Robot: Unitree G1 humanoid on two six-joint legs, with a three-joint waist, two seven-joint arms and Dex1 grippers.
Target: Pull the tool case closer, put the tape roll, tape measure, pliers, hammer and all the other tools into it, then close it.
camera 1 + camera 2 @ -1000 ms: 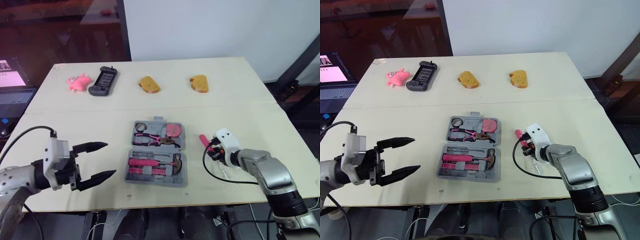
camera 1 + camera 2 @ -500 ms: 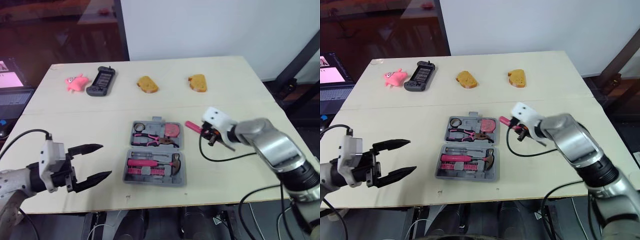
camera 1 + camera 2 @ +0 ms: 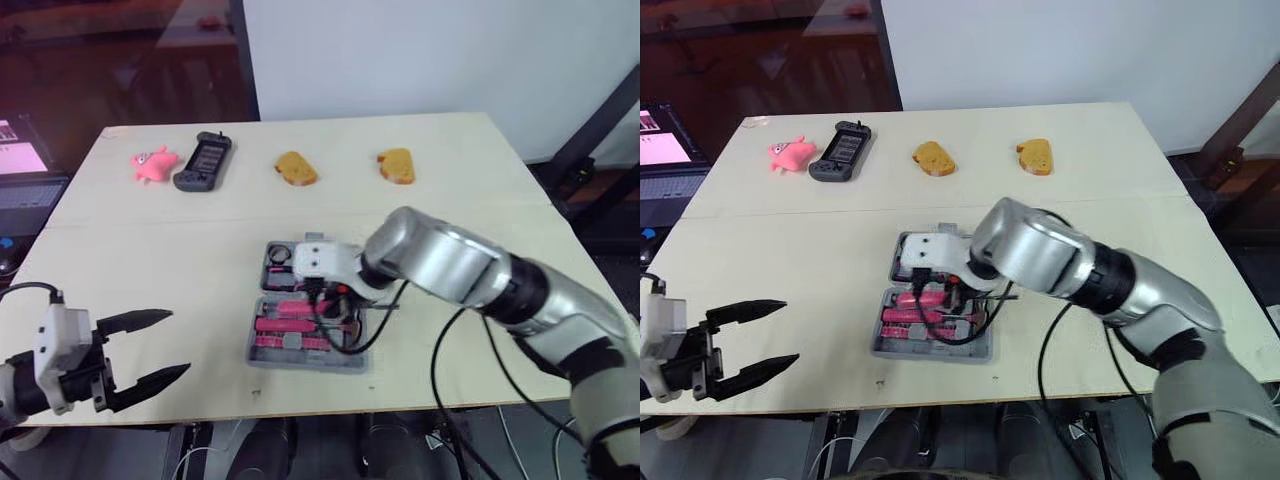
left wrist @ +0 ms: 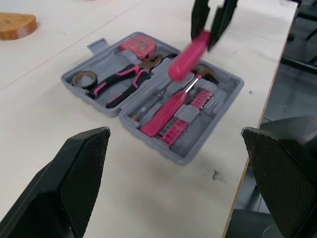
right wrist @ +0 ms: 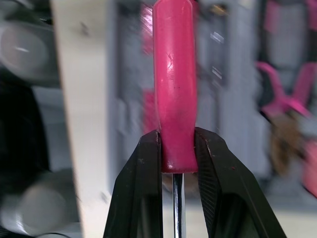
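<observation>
Clamped tight on the pink handle of a screwdriver [image 5: 173,74], your right gripper [image 5: 176,148] hangs just above the open tool case [image 4: 198,138], while your left gripper [image 3: 790,330] waits with its fingers spread wide near the front left edge of the table [image 3: 150,250], well apart from the case and holding nothing. You appear to be at the moment of seating this tool. Turn the handle to run along the long recesses of the near half, bring it down level, and let go only once it rests in a groove, because a drop from height could bounce it onto the tools already seated. Which recess is free cannot be told from here, so check before you lower. Mind the cable trailing from the wrist across the case. The case lies open flat near the middle of the table. Its far half carries the tape roll [image 4: 82,78], the pliers [image 4: 121,82] and the tape measure [image 4: 136,47]. Its near half carries the hammer [image 4: 171,106] beside a row of pink bits [image 4: 198,99]. With this tool in, closing the lid looks like the main step left.
</observation>
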